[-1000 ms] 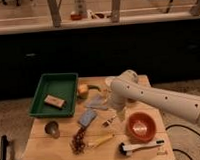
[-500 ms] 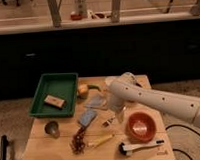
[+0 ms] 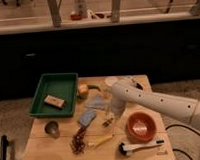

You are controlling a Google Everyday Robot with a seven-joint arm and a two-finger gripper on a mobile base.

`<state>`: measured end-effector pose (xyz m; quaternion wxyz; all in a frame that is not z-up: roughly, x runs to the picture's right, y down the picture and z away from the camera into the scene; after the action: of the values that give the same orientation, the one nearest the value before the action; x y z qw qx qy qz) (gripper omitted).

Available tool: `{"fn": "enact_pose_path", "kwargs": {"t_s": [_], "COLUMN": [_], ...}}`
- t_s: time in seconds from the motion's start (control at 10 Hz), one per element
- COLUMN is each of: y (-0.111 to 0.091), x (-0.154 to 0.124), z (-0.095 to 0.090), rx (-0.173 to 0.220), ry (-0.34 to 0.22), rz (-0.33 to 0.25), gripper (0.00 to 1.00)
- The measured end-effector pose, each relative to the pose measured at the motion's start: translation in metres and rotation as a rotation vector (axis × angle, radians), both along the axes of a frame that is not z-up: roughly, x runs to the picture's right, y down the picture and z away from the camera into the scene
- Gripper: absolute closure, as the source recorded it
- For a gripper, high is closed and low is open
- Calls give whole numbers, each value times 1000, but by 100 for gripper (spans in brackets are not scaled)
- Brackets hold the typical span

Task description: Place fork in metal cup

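The metal cup stands upright near the front left of the wooden table, below the green tray. My white arm reaches in from the right and bends down over the table's middle. The gripper points down, close to the tabletop. A small slim silvery piece, the fork, lies right at the gripper's tip, partly hidden by it. I cannot tell whether the gripper is touching or holding it. The cup is well to the left of the gripper.
A green tray with a tan block sits back left. An orange bowl is right of the gripper, with a black-and-white brush in front. A yellow-handled utensil, a dark red bundle, a grey-blue piece, a yellow fruit and a white container are nearby.
The arm's bend has shifted slightly left and down, bringing the gripper lower over the table's middle. The objects on the table have not moved.
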<state>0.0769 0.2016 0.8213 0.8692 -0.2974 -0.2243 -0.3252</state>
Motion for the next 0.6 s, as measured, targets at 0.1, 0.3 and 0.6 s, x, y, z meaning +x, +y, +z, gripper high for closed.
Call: {"fn": "enact_pose_path", "kwargs": {"t_s": [0.1, 0.3, 0.6], "y": [2, 7, 13], "x": [5, 15, 19], "z": [3, 9, 20], "rx": [-6, -22, -41], "ry": [7, 20, 27], "rz": [7, 19, 24], "gripper": [48, 48, 48]}}
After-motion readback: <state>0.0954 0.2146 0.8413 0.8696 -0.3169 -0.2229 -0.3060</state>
